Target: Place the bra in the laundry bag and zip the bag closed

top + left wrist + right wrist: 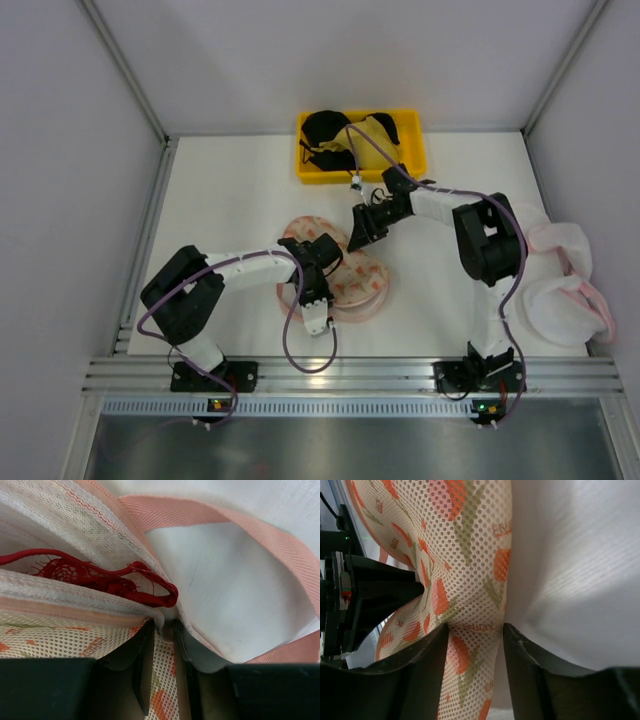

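The laundry bag [350,280], cream mesh with orange print, lies in the middle of the table. In the left wrist view the red lacy bra [90,575] lies inside the bag's open mouth, under the mesh, and the pink zip trim [225,525] loops open above it. My left gripper [312,285] is part open around the edge of the bag's mouth. My right gripper [360,235] is closing on a fold of the bag [470,605] at its far edge. The bra does not show in the top view.
A yellow bin [410,165] with black bras and a yellow one stands at the back of the table. Plain white pink-edged bags [560,285] lie at the right edge, beside the right arm. Metal rails run along the near edge.
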